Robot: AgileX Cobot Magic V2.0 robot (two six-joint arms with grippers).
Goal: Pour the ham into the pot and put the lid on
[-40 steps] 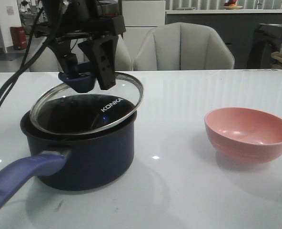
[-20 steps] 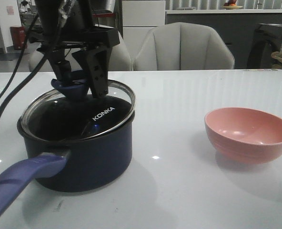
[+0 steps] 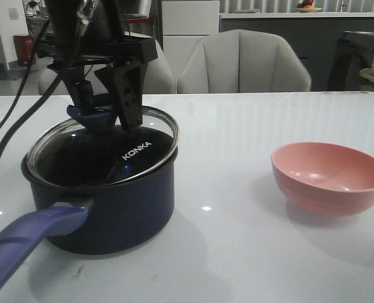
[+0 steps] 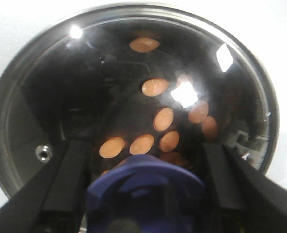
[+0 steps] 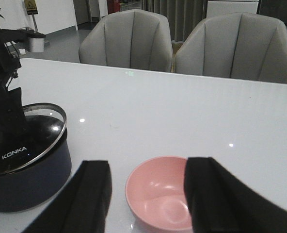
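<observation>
- Front view: a glossy white table [image 3: 250, 252] fills the scene, with small bright ceiling-light reflections on it. The dark navy pot [image 3: 105, 202] stands at its left part, its blue-purple handle [image 3: 29, 243] running toward the near left corner.
- The glass lid [image 3: 105, 148] lies on the pot's rim, slightly tilted, higher at the far right; the white "KONKA" lettering faces the camera.
- The left gripper [image 3: 105, 110] hangs straight above the pot, its two black fingers either side of the lid's blue knob [image 3: 98, 117]. Whether they press on it cannot be told here.
- An empty pink bowl [image 3: 329, 177] sits well apart at the right. Behind the table stand pale grey padded chairs [image 3: 244, 63], a white cabinet, a counter and, far left, a red bin.
- Left wrist view: looking down through the glass, the ham [image 4: 155, 121] shows as scattered orange slices on the pot's black floor. The fingers [image 4: 68, 179] sit tight at both sides of the knob, with no clear gaps visible, so the left gripper reads as clenched.
- Right wrist view: the right gripper [image 5: 148, 194] hovers above the table with its fingers wide apart and nothing between them; the pink bowl lies beneath, the covered pot off to the side. Two grey chairs and a grey floor lie beyond.
</observation>
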